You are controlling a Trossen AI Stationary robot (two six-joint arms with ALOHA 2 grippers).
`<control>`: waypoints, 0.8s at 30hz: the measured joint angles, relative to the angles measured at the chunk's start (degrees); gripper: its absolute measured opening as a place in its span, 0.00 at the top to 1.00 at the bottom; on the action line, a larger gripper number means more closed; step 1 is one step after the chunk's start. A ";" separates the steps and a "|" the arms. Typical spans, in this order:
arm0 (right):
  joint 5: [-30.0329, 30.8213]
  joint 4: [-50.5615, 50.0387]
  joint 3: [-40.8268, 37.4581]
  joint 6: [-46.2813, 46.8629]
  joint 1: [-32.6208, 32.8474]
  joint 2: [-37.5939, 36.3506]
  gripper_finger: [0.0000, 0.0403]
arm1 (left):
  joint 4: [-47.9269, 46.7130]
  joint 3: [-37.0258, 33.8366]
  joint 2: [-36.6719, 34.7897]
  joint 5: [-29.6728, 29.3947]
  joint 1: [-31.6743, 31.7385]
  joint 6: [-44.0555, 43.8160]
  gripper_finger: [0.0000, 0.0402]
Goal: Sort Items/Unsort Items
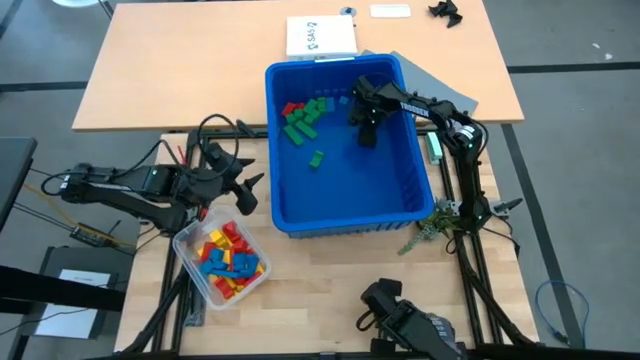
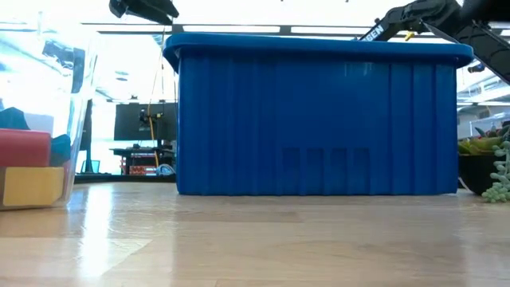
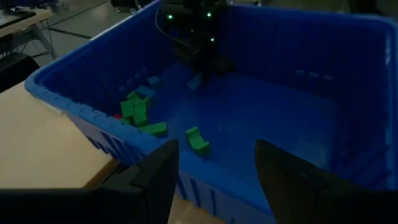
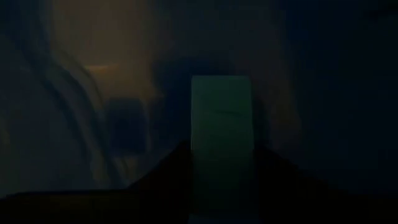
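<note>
Blocks are the subject here, and they are found in two places, taken in order of size of container. A large blue bin (image 1: pixel 345 215) stands mid-table; inside it a loose group of green blocks (image 1: pixel 303 118) with a few red ones (image 1: pixel 292 107) is gathered toward one far corner, and a single green block (image 1: pixel 316 158) lies apart on the bin floor. A small clear tub (image 1: pixel 190 245), just beside the bin's near corner, holds mixed red, yellow and blue blocks (image 1: pixel 228 262). The right gripper (image 1: pixel 364 128) is lowered inside the bin, near the green group; in the right wrist view a pale green block (image 4: pixel 221 124) is seen between its dark fingers, but whether it is clamped or merely framed cannot be told. The left gripper (image 3: pixel 214 180) is held outside the bin's wall beside the tub, jaws parted and nothing between them. The step in hand is judged to be handling of one green block by the right arm within the bin. Next, either a firm closure and lift or a clean release and retreat is called for, with the bin walls to be cleared.
</note>
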 joint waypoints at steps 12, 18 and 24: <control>-16.90 -7.95 16.55 7.58 10.66 -1.44 0.69 | 1.44 3.22 -0.05 -9.23 0.00 0.09 0.46; -24.41 -4.25 22.49 11.97 20.16 -1.68 0.69 | 2.03 6.38 -0.07 -14.23 0.00 1.05 0.46; -24.65 2.65 25.51 19.73 31.13 -1.71 0.69 | 2.89 8.98 -0.09 -15.68 0.00 3.45 0.46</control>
